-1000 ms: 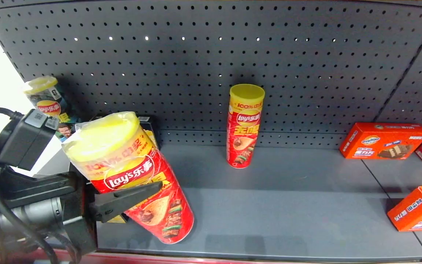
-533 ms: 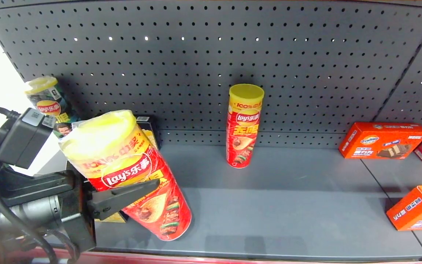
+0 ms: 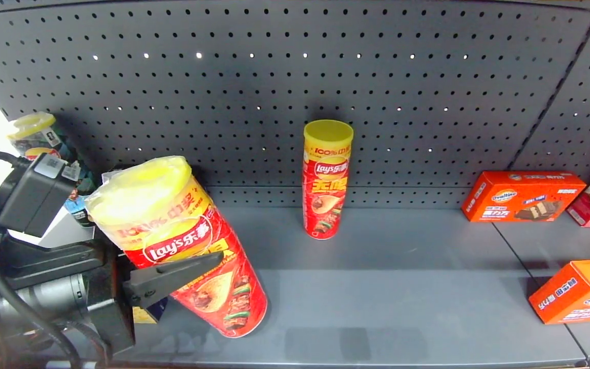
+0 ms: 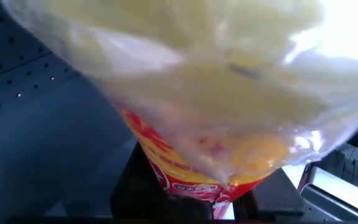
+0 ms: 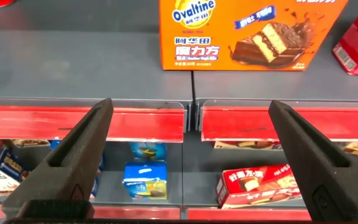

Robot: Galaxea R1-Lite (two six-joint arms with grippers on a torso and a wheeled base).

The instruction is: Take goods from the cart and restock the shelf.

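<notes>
My left tool clamps the tilted chip can at mid-body, base by the shelf front; my right tool gapes empty.

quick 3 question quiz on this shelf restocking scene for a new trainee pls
1. True or false: the left end effector is shut on a tilted chip can.
2. The right end effector is: A) open, B) shut on nothing, C) shut on a chip can.
3. Fill in: the second chip can, near the pegboard, stands ____ on the shelf.
Key: 1 true; 2 A; 3 upright.
</notes>
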